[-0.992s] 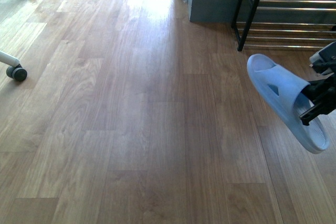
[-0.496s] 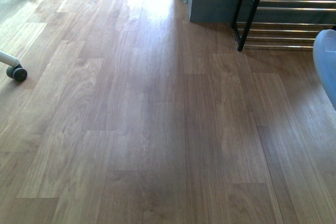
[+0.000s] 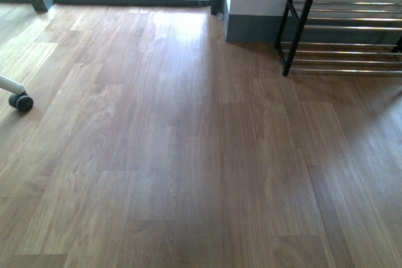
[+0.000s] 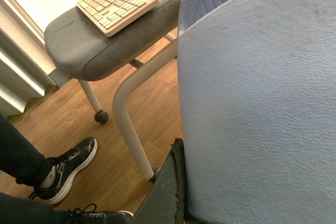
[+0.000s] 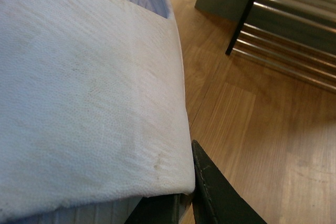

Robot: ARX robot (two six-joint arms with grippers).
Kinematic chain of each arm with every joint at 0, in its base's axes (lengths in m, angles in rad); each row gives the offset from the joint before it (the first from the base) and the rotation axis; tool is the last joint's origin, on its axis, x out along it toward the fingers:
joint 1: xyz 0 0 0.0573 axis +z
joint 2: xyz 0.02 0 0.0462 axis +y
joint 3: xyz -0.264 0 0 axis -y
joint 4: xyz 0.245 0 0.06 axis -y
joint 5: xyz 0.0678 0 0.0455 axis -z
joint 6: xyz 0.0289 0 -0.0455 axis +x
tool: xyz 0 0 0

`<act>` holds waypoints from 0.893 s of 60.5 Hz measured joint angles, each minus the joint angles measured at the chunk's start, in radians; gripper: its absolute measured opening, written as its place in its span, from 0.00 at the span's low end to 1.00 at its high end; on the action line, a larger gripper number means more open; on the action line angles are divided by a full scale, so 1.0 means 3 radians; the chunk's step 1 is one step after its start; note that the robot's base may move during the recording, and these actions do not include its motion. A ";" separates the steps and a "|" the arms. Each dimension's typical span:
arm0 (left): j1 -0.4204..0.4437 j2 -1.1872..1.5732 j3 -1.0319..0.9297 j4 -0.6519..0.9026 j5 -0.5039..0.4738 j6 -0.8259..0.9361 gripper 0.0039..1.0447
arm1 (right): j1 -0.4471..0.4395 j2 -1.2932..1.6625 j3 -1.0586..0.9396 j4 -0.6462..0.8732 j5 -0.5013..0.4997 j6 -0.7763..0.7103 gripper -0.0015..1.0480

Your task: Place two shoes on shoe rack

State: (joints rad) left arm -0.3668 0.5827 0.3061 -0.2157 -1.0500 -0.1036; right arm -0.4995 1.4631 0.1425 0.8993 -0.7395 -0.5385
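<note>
No readable text anywhere right now. The keyboard (image 4: 118, 4) on the chair seat (image 4: 79, 45) shows rows of keys, legends too small to make out. Left slide (image 4: 252, 103) and right slide (image 5: 79, 103) show only pebbled grain and scuffs.

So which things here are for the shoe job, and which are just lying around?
For the job: blue slipper in the left wrist view; blue slipper in the right wrist view; shoe rack.
Just lying about: grey chair; keyboard; someone's black sneaker.
</note>
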 joint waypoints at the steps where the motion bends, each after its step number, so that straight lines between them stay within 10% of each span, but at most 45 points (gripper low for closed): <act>1: 0.0000 0.0001 0.0000 0.0000 0.0000 0.0000 0.01 | -0.0019 -0.0058 -0.0005 -0.0015 0.0004 0.0000 0.01; 54: 0.0000 0.0001 0.0000 0.0000 0.0000 0.0000 0.01 | -0.0056 -0.0374 -0.0109 -0.0217 -0.0045 -0.0027 0.01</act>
State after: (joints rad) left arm -0.3668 0.5831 0.3061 -0.2157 -1.0500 -0.1036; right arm -0.5163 1.3510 0.1097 0.8341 -0.7528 -0.5465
